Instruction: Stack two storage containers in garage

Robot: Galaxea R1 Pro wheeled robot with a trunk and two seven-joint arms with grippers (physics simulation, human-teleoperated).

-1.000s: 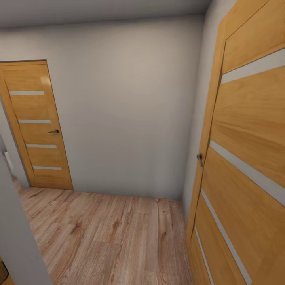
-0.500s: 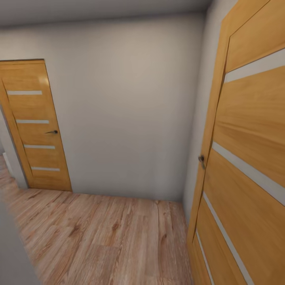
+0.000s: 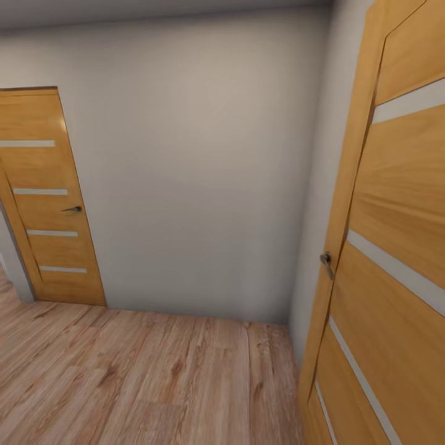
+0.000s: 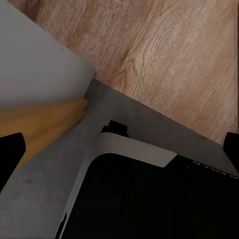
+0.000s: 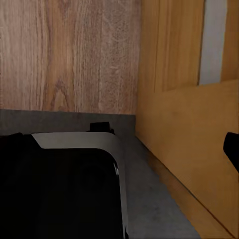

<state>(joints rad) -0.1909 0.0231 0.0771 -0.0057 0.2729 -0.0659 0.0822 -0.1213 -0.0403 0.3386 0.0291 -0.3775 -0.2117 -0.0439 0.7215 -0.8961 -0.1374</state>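
Hallway ahead, plank floor [image 3: 154,383] running up to a blank pale wall [image 3: 198,173]. Far door [image 3: 43,198] closed on the left, lever handle facing in. Near door [image 3: 395,247] looming on the right, very close, handle [image 3: 326,262] at about mid-height.

Left fingers [image 4: 10,154] spread wide, dark tips out at opposite edges of the wrist view, nothing between them but the black-and-white base [image 4: 149,199] and planks beyond. Hanging low, pointing down past the base. Right fingers [image 5: 233,149]: one dark tip at the frame edge, the other lost against the black of the base, so cannot tell how wide; nothing held that can be made out. Near door sitting just beside that right arm in the wrist view.

Where the bins lie: cannot tell from here, no orange-red anywhere in this hall. So no long axis to read, no way to judge which arm is nearer.

Looks like travel, hands free. Key relation for now: near door tight against the right side, far door well apart on the left, wall square ahead. Likely needs a turn, with care for the right arm against that door edge.
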